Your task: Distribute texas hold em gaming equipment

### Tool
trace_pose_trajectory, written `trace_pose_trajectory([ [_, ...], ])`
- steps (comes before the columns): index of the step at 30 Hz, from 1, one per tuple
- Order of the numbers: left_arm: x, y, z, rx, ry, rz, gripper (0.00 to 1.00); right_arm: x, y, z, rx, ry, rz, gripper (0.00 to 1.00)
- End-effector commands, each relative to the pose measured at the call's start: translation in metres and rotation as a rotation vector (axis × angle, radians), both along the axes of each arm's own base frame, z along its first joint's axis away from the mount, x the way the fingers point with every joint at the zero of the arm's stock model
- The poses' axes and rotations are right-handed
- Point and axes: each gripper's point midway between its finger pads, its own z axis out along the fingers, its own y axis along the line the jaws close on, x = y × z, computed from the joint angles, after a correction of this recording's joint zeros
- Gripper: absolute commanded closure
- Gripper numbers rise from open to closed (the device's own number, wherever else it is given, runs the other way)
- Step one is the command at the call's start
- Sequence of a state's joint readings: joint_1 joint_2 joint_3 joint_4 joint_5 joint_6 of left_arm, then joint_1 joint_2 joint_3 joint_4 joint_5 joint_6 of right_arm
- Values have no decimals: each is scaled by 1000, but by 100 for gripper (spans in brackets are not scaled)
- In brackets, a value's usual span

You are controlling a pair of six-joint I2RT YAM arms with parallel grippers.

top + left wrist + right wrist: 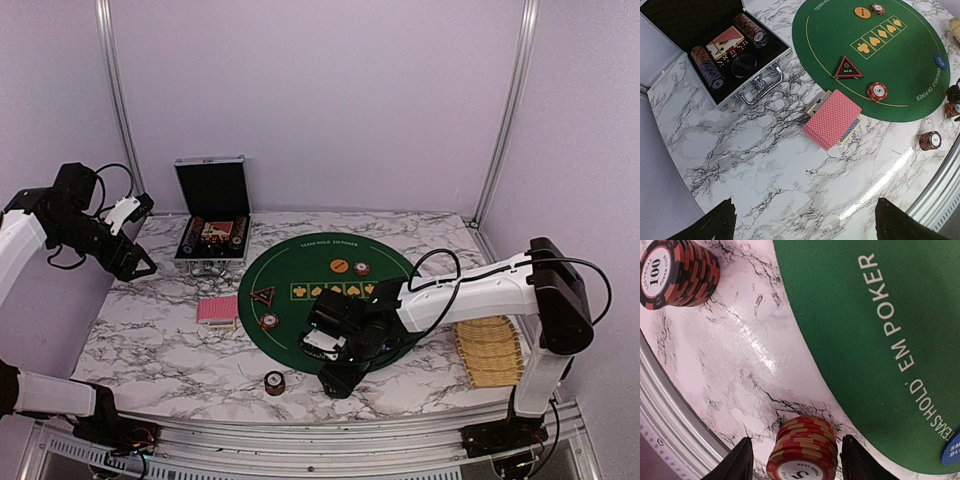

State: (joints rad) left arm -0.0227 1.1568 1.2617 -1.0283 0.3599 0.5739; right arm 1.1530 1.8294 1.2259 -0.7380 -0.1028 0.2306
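**Right gripper astride the 5 stack**

Near edge: 100 stack (pixel 274 383) stands alone. Just right of it, my right gripper (pixel 797 462) is spread around the 5 stack (pixel 802 450) at the near rim of the mat (pixel 290 265); I can't confirm contact. Cards (pixel 217 311) lie left of the mat. Toward the far-left corner, my left gripper (pixel 805 225) hangs wide apart, holding nothing.

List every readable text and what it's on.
"100", "POKER CLUB": red-black chip stack.
"5": red-tan chip stack.
"TEXAS HOLD'EM POKER": green mat.
"ALL IN": triangular marker.
"SM", "BL", cut off: blue disc.
Orange disc: too small to read.
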Motion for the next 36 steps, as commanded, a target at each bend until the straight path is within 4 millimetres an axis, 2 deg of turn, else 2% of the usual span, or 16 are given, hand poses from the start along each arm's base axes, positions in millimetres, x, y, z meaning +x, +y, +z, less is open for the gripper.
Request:
trace_pose_trajectory([
  [1,-6,0,4,9,4,-11,1,0,1,-3,-5,-19,17,42],
  [12,-6,0,5,10,4,-12,1,-2,-5,-5,-18,-16,15,45],
  [25,-7,0,4,10,5,-11,1,1,-1,9,5,-29,12,70],
  [32,-7,0,4,10,5,-12,1,3,0,20,9,-40,8,71],
  [36,-6,1,4,11,5,-11,1,7,0,35,20,-65,2,72],
])
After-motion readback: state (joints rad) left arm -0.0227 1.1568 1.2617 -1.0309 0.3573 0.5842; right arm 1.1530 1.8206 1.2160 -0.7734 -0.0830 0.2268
